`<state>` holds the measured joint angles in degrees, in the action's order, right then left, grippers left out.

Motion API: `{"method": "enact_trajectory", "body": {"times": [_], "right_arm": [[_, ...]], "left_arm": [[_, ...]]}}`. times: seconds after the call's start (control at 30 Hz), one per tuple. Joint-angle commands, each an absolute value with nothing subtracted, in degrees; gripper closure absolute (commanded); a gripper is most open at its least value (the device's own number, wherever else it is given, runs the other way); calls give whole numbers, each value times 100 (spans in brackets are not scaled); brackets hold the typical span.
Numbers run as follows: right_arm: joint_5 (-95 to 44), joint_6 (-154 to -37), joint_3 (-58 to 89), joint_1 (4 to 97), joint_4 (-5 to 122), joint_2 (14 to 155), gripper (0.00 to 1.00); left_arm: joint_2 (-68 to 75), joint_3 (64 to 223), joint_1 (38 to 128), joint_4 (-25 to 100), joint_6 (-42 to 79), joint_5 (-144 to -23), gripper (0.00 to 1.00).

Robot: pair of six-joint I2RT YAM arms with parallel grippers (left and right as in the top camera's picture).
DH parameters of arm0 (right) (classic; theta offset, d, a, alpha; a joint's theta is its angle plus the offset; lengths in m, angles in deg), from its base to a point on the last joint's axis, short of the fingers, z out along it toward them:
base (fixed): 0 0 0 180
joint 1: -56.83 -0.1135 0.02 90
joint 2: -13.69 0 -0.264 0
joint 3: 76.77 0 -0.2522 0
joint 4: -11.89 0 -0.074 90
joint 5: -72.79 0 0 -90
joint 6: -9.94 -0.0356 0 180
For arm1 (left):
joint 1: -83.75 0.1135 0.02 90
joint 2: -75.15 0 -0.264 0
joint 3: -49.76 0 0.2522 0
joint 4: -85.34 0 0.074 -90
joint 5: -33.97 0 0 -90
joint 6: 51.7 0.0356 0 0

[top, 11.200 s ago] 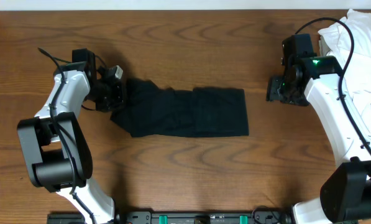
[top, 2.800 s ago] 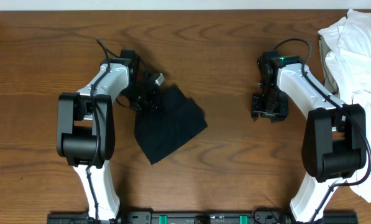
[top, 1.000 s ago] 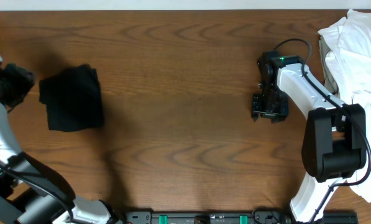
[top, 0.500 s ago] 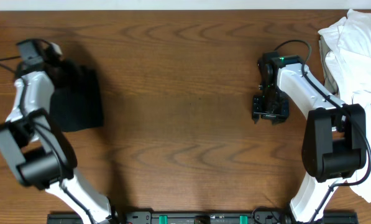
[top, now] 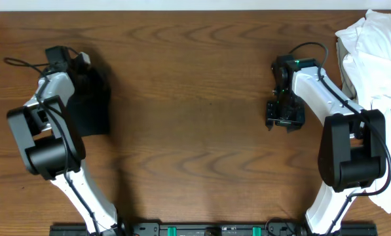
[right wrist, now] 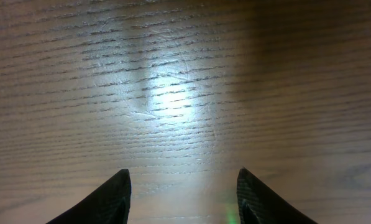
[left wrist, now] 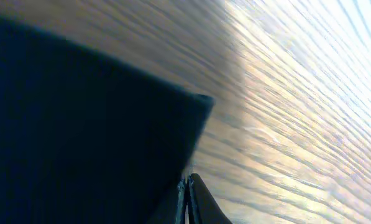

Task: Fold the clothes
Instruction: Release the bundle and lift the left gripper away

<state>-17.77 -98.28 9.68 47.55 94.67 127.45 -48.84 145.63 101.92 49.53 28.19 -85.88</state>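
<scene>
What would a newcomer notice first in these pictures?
The black T-shirt, folded small, lies at the far left of the table, the shut left gripper at its edge. A heap of white garments sits at the right edge; the right gripper hangs open over bare wood.

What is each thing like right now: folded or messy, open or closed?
black T-shirt: folded into a small packet, lying flat.
left end effector: shut, at the T-shirt's edge.
right end effector: open, holding nothing.
white garments: crumpled in a heap, not folded.
</scene>
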Motion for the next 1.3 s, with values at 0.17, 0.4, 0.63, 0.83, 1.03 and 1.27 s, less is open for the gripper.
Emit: {"method": "enact_trajectory", "body": {"times": [0.17, 0.4, 0.63, 0.83, 1.03, 1.27], "right_arm": [[-1747, -9782, 966, 4777, 9467, 12697, 47], [-1744, -9782, 966, 4784, 9392, 12695, 48], [-1814, -9804, 966, 4790, 8962, 12559, 48], [-1897, -9786, 957, 4945, 8190, 11836, 46], [-1873, -9089, 957, 5164, 7567, 10957, 3], [-1725, -8912, 959, 5249, 7961, 10028, 1]], "left_arm": [[-5212, 14431, 10107, 4835, 3204, -9467, 42], [-4573, 14431, 10081, 4623, 3440, -9456, 37], [-3050, 14431, 9770, 4037, 3942, -8887, 22], [-1961, 14431, 8898, 3366, 4150, -7351, 2], [-1498, 14431, 8262, 2888, 4150, -6411, 2], [-1360, 14431, 8231, 2234, 4063, -6632, 2]]}}
